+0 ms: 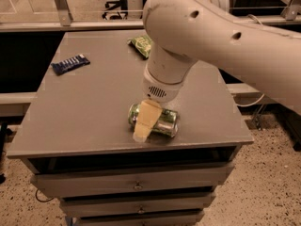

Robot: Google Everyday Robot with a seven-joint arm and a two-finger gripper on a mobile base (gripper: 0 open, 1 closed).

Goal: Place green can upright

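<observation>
Grey desk [94,107] with a flat top and three shallow drawers [136,185] stacked beneath, standing on a speckled floor [268,187]; behind it, a metal rail [47,26] running across the back.

Coming in from the upper right of the view, a thick cream-white robot arm [221,36], bent down to the tool [146,121] near the desk's front edge.

Right at the tool, the green can [167,121]: lying on its side, not upright, long axis running roughly left to right, green and silvery sides catching the light. Across the front of the can, a cream-coloured part of the tool, slanting down on the near side of the can toward the desk top. Far side of the tool hidden behind the can and the arm, so cannot tell whether apart or clamped on the can.

Well beyond the tool, toward the desk's far edge and partly hidden by the arm, a crinkly green snack bag [140,45].

Far off to the left of the tool as seen, and further back, a dark blue packet [70,63] lying flat, well apart from the can.
</observation>
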